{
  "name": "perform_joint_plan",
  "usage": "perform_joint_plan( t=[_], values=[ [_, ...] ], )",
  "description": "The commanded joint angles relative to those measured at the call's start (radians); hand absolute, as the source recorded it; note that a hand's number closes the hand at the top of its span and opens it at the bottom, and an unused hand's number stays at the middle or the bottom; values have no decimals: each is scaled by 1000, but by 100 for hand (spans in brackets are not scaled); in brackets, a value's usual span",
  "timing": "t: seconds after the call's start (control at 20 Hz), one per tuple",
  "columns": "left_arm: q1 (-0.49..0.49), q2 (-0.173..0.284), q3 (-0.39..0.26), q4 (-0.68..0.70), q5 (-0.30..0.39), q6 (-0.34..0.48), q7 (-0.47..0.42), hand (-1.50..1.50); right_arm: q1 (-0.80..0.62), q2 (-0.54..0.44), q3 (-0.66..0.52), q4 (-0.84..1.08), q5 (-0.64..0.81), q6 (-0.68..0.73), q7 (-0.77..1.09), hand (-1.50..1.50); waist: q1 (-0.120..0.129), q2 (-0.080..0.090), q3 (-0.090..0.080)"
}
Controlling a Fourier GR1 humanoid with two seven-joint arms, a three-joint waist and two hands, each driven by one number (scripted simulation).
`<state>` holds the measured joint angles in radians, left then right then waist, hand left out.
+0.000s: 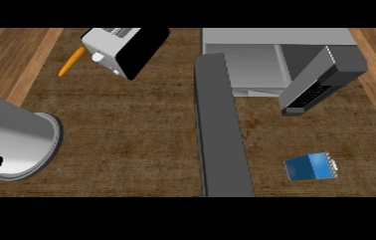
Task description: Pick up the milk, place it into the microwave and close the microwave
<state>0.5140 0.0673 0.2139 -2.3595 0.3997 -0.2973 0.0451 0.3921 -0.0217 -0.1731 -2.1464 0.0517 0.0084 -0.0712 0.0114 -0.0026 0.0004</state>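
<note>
Milk [312, 166]: blue carton lying on the counter [132, 134], near the view's lower right, just in front of the microwave; untouched.
Microwave [275, 60]: grey box at the top, cavity exposed to receive the carton.
Door [223, 129]: swung fully open, reaching toward the viewer, left of the milk.
Hands: neither shows, so their state cannot be told.
Toaster [123, 49], carrot [70, 62]: upper left, well apart from the task.
Pot [29, 144]: at the left edge.
Stage: judged as before the pick-up.

A blue milk carton [312, 166] is lying on the brown surface [125, 134], right of the microwave's [279, 60] open door [220, 129]; a toaster [121, 50] is sitting upper left.
</note>
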Motion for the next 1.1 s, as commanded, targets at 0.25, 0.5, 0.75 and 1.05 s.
perform_joint_plan(
  t=[0.25, 0.5, 0.75, 1.05],
  values=[
    [76, 12, 89, -80, 167, -79, 3, -150, 51, 16, -65, 328, 31, -2, -251, -150, -4, 0, 1],
    [140, -39, 77, -112, 160, -109, -17, -150, -3, -34, -137, 519, 2, 11, -366, -150, 1, 0, 1],
    [176, -52, 94, -97, 172, -173, -56, -150, -98, -55, -140, 740, 52, -1, -476, -150, 7, 0, 1],
    [219, -10, 176, -128, 280, -179, -22, -150, -175, -83, -167, 919, 88, -38, -569, -150, 6, 2, 1]
  ],
)
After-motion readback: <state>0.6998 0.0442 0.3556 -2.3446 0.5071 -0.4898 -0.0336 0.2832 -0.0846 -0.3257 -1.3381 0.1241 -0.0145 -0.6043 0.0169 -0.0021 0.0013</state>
